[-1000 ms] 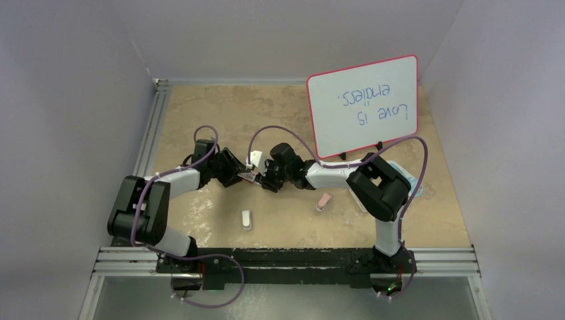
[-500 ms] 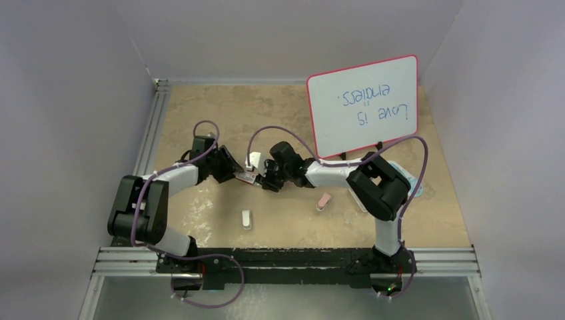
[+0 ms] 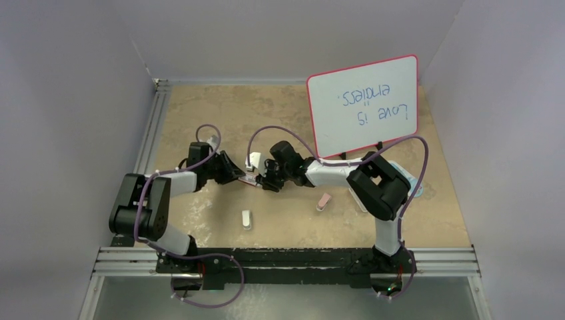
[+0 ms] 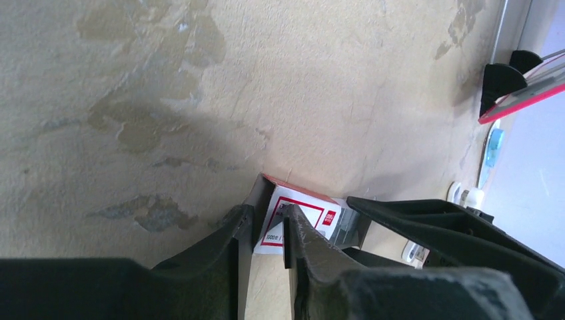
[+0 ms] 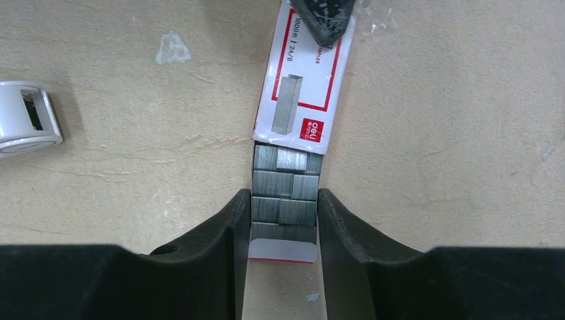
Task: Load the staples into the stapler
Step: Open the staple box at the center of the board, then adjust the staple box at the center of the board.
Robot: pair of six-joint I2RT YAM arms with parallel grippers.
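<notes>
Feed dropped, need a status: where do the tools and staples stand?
Left tool is closing on staple box. Right tool grips tray, staples exposed. Pink stapler lies apart, untouched. White object nearby, not blocking.

Silvery-grey with fine ribbing on the metal staple strips [image 5: 285, 193]; white with red border and grey print on the small cardboard box sleeve [image 5: 303, 80]; mottled beige on the stone-look desk [image 3: 280, 107]; pink on the mini plastic stapler [image 3: 324, 200].

Your overhead view is evenly and softly lit, and slightly soft in detail. In the left wrist view a broad soft shadow lies on the table [image 4: 373, 80] ahead of the left gripper [image 4: 265, 220]. The right wrist view is bright, with the staples [image 5: 285, 190] crisp.
</notes>
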